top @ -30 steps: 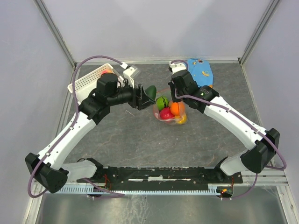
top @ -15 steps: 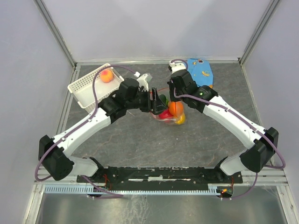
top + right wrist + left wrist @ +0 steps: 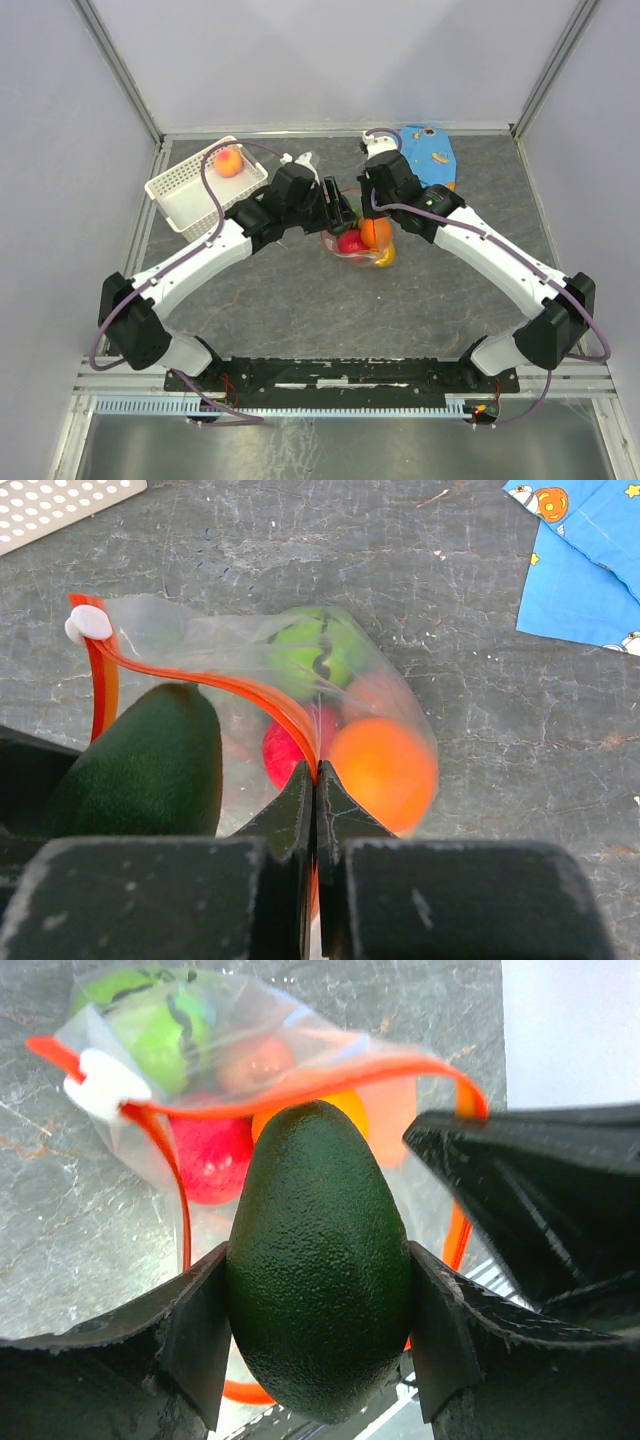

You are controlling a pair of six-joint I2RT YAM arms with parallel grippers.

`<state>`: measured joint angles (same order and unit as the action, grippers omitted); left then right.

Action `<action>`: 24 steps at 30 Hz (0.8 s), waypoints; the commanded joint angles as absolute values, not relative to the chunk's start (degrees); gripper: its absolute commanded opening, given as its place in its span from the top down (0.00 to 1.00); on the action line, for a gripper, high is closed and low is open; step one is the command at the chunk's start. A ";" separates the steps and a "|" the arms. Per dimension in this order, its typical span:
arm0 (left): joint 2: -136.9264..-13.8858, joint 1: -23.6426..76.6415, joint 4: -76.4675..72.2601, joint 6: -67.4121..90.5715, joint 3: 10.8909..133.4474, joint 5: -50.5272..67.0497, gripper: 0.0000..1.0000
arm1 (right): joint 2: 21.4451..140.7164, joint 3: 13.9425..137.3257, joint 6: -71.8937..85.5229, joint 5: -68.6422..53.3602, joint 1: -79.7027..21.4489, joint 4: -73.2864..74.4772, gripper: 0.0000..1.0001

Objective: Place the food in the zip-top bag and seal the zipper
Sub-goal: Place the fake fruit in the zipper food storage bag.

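Observation:
The clear zip-top bag [image 3: 362, 246] lies mid-table with its mouth held open. It holds the striped green [image 3: 318, 655], red [image 3: 285, 755], orange [image 3: 385, 770] and yellow [image 3: 388, 256] fruits. My left gripper [image 3: 335, 208] is shut on the dark green fruit [image 3: 318, 1260] and holds it at the bag's mouth, just above the red-orange zipper [image 3: 330, 1085]. My right gripper [image 3: 316, 772] is shut on the zipper strip [image 3: 250, 692] and lifts that edge. The zipper's white slider [image 3: 88, 623] sits at its far end. The peach-pink fruit [image 3: 228, 161] lies in the basket.
The white lattice basket [image 3: 185, 185] stands at the back left, behind my left arm. The blue patterned cloth [image 3: 430, 152] lies at the back right, beyond my right gripper. Grey walls enclose the table on three sides.
My left arm has swung right, away from the basket, and carried the dark green fruit to the bag's mouth. The right gripper has kept its hold on the zipper.

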<state>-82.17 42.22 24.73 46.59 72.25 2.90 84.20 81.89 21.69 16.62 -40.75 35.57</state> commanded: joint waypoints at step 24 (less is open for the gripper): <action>-84.26 42.27 25.79 48.77 78.55 -7.62 0.15 | 81.99 80.74 25.39 16.17 -40.59 30.88 0.98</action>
<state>-87.33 42.24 26.33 48.51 75.92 -7.16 83.72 80.75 24.38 16.05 -40.75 33.80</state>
